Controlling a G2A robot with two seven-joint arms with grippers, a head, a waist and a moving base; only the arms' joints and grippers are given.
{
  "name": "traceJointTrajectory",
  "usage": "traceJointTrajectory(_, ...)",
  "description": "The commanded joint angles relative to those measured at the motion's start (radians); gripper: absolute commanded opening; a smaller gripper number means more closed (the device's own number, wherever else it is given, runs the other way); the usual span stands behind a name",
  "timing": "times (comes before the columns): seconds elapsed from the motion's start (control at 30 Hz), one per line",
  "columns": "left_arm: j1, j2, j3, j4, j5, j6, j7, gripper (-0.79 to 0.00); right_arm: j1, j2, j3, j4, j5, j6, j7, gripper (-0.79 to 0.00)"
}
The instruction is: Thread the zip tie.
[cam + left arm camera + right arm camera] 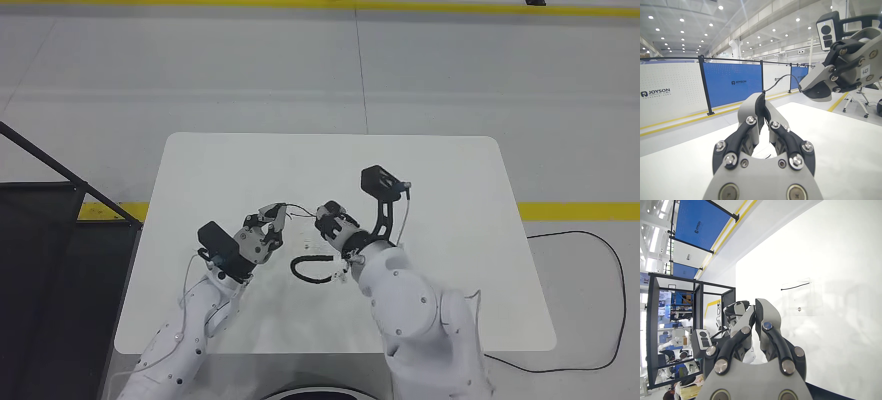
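Left hand (762, 100): closed tight on the head end of the zip tie (783, 77). The pads are pressed together, and the tie's small square head sits just above the fingertips. In the top view this hand (270, 222) is raised above the white worktop (450, 170), left of its middle.

Right hand (755, 306): closed narrow, with its dark pads meeting at the tips. The left wrist view shows it (805, 91) pinching the tail end of the same tie. In the top view it (328, 215) is just beside the left hand, the two facing each other with a small gap between them.

Zip tie: a thin black strap held off the worktop. It runs in a shallow upward arc from the left hand's tips across to the right hand's tips, and each end is gripped. The tail does not pass through the head.

Other items: a second tie (795, 287), also thin and black, lies flat on the worktop well apart from the right hand. It lies at the edge of what appears to be a clear sheet (815, 306), though the material cannot be confirmed. A dark curved item (310, 270) is close beside the right arm, on the side nearer the robot. What it is cannot be told.
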Motion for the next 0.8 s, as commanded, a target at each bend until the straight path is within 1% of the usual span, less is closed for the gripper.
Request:
traceJointTrajectory(0.0,0.001,0.000,-0.001,0.000,0.001,-0.003,0.000,-0.785,0.001,0.003,-0.007,0.003,-0.023,-0.012,0.010,-0.785)
traceJointTrajectory(0.27,0.004,-0.002,-0.006,-0.002,0.001,-0.007,0.000,-0.785,-0.013,0.012,-0.044,0.012,-0.112,-0.054,0.026,-0.785)
traceJointTrajectory(0.43,0.005,-0.003,-0.008,-0.001,0.002,-0.009,0.005,-0.785,-0.018,0.014,-0.055,0.012,-0.143,-0.062,0.029,-0.785)
traceJointTrajectory(0.6,0.006,-0.003,-0.009,-0.001,0.013,-0.007,0.006,-0.785,-0.023,0.013,-0.054,0.008,-0.131,-0.053,0.018,-0.785)
traceJointTrajectory(0.77,0.005,-0.004,-0.007,0.002,0.034,-0.005,0.008,-0.785,-0.025,0.008,-0.040,0.000,-0.074,-0.026,-0.006,-0.785)
